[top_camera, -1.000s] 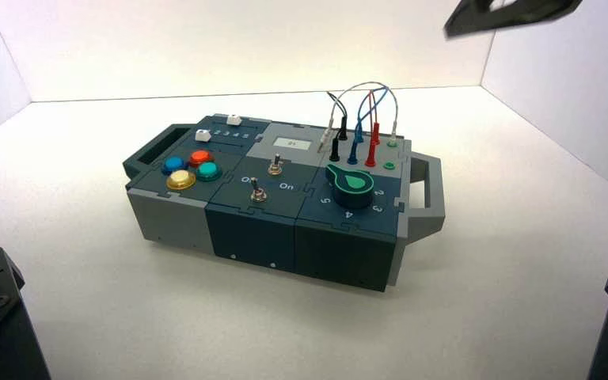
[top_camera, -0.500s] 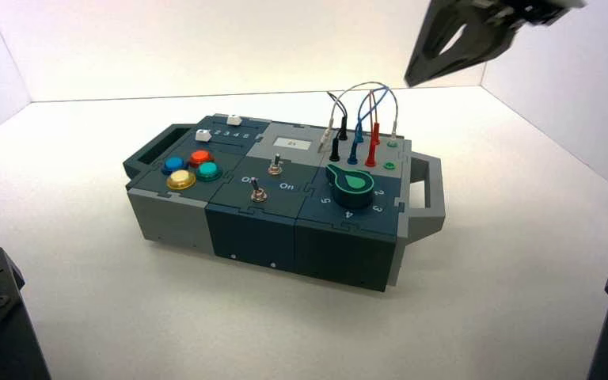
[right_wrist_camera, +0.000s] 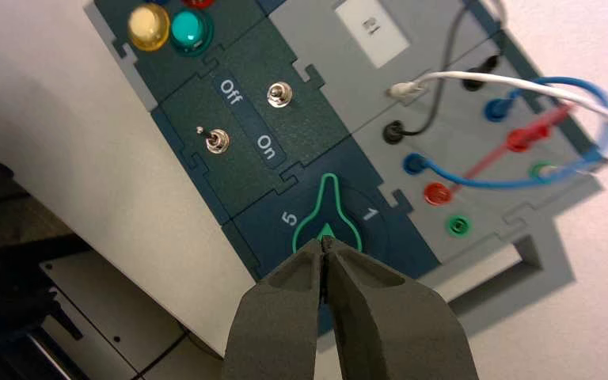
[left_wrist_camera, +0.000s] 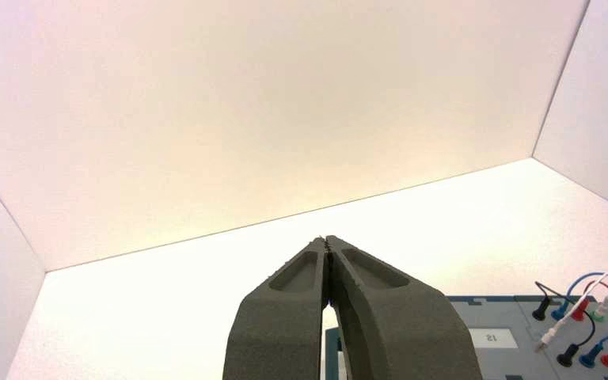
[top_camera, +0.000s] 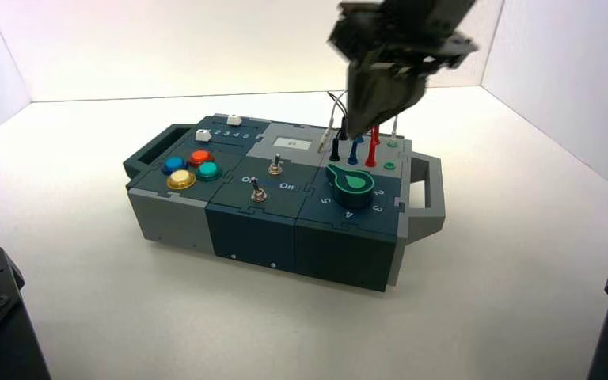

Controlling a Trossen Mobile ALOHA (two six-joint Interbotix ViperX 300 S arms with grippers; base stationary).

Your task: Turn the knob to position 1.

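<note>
The knob [top_camera: 352, 184] is a dark-teal dial with a green teardrop pointer, at the right end of the box [top_camera: 245, 229]. In the right wrist view the knob [right_wrist_camera: 327, 207] shows its pointer aimed at the gap between the numerals 5 and 1. My right gripper [top_camera: 350, 127] hangs shut above the wires [top_camera: 364, 107] behind the knob. In its own view the right gripper [right_wrist_camera: 324, 242] has its tips over the dial's near edge, with nothing between them. My left gripper [left_wrist_camera: 326, 239] is shut and held off to the side of the box.
Two metal toggle switches [right_wrist_camera: 279, 95] [right_wrist_camera: 218, 142] labelled Off and On sit beside the knob. Yellow [right_wrist_camera: 149, 26] and teal [right_wrist_camera: 189, 28] push buttons lie beyond them. Plugged wires [right_wrist_camera: 522, 119] arch over the jack panel. A grey handle [top_camera: 429, 194] sticks out at the box's right end.
The right gripper has swung in from the upper right, moving left and down until it hangs over the wires at the back of the box. The box and knob are unchanged.
</note>
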